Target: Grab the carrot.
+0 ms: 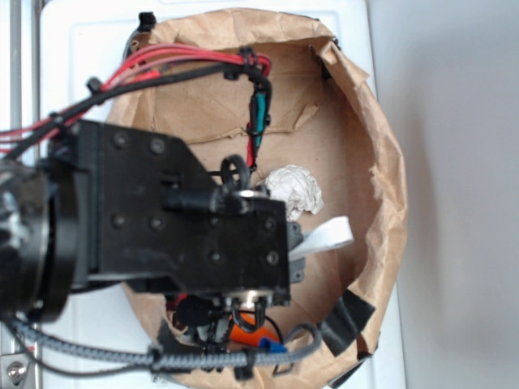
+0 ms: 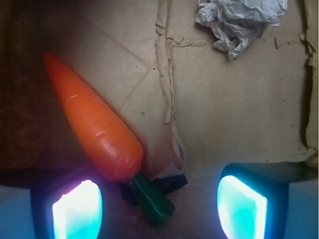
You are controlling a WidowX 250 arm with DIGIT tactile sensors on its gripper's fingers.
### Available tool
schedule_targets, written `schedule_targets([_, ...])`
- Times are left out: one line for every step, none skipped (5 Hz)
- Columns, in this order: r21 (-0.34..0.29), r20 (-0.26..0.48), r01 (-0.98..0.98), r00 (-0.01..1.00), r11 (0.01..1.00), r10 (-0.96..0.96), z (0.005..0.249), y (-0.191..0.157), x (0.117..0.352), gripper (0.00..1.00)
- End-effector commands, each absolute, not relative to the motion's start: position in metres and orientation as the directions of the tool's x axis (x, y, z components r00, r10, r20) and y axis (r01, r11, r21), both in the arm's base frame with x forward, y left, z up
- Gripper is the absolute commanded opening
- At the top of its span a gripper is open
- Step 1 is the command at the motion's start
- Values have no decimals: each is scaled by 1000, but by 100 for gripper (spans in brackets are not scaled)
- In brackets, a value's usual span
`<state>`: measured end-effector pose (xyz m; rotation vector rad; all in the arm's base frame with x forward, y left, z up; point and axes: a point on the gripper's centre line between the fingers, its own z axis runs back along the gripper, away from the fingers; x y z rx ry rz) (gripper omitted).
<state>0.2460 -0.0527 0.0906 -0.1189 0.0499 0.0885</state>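
Gripper [image 2: 159,206] hangs released over the brown paper liner [image 2: 239,109], pads spread wide so that the carrot [image 2: 94,119], lying diagonally at the left pad [image 2: 77,209], stem nearest, can enter the gap.

A crumpled white paper ball [image 1: 295,190] [image 2: 241,22] lies on the creased floor of a round brown paper-lined basin [image 1: 381,154] [image 2: 239,109], near its middle. Dark tape patches [image 1: 347,320] hold the wrinkled paper rim. The basin sits on a white table [image 1: 89,49].
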Motion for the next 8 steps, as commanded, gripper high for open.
schedule_targets([-131, 5, -66, 998, 989, 67, 104, -52, 250, 100])
schedule_targets([-154, 57, -49, 997, 987, 58, 94, -51, 246, 100])
schedule_targets([-155, 66, -55, 996, 986, 66, 83, -46, 249, 100])
schedule_targets([-249, 12, -10, 1000, 968, 13, 80, -49, 251, 100])
schedule_targets([-314, -34, 16, 999, 949, -28, 77, -62, 249, 100])
schedule_targets([-289, -26, 39, 999, 957, -48, 67, -75, 239, 100])
schedule_targets([-198, 45, 67, 997, 978, -59, 51, -89, 225, 100])
schedule_targets([-166, 56, 81, 996, 983, -73, 41, -95, 221, 100])
